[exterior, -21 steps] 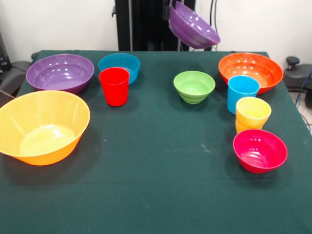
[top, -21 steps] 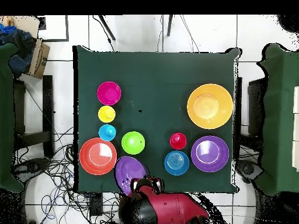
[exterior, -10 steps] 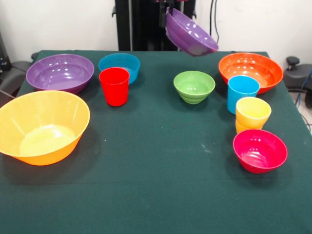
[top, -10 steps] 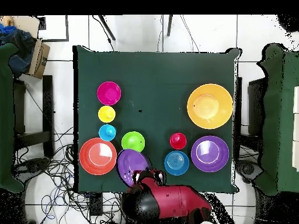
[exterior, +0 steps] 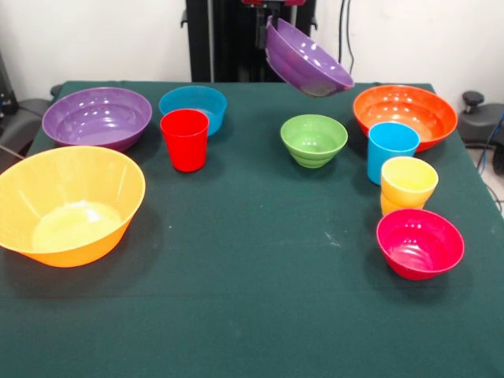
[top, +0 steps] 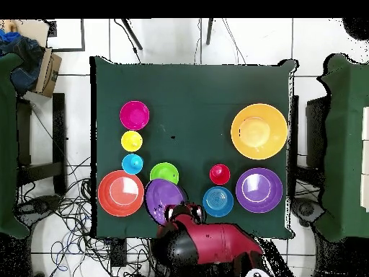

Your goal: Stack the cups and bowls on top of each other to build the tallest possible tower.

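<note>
Up in the air, a purple bowl (exterior: 307,60) hangs tilted from the end effector (exterior: 272,22), which pinches its raised rim at the top of the front view; the bowl's low side dips toward the orange bowl (exterior: 405,115). In the overhead view this held bowl (top: 163,200) overlaps the edge of the green bowl (top: 164,173), which sits on the desk (exterior: 252,276) just below and in front of the end effector. Beside the orange bowl, out from the end effector, a light blue cup (exterior: 391,150), two nested yellow cups (exterior: 408,185) and a magenta-pink bowl (exterior: 420,242) stand in a close row. To the end effector's other side sit a small blue bowl (exterior: 193,105) with a red cup (exterior: 185,139) just in front of it, then a second purple bowl (exterior: 98,117) resting on the desk, and farthest out the big yellow-orange bowl (exterior: 69,203). Every bowl and cup on the desk stands upright, and none but the yellow cups is stacked.
</note>
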`<control>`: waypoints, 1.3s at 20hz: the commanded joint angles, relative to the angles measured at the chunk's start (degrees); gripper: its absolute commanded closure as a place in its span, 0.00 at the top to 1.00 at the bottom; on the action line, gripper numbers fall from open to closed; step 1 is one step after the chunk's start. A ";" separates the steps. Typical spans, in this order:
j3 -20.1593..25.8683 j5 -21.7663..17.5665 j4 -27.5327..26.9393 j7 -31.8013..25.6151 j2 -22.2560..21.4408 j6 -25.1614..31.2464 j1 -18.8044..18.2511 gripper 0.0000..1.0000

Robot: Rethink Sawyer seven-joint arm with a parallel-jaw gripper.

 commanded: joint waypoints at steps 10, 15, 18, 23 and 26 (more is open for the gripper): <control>5.45 1.44 -6.34 3.51 7.83 5.37 0.20 0.00; 5.40 1.55 -6.96 3.62 8.32 5.53 0.49 0.00; 5.44 1.60 -7.10 3.66 8.48 5.52 0.54 0.00; 5.63 2.24 -7.40 4.02 8.62 5.97 0.86 0.00; 5.81 2.67 -7.51 4.24 8.61 6.18 0.94 0.00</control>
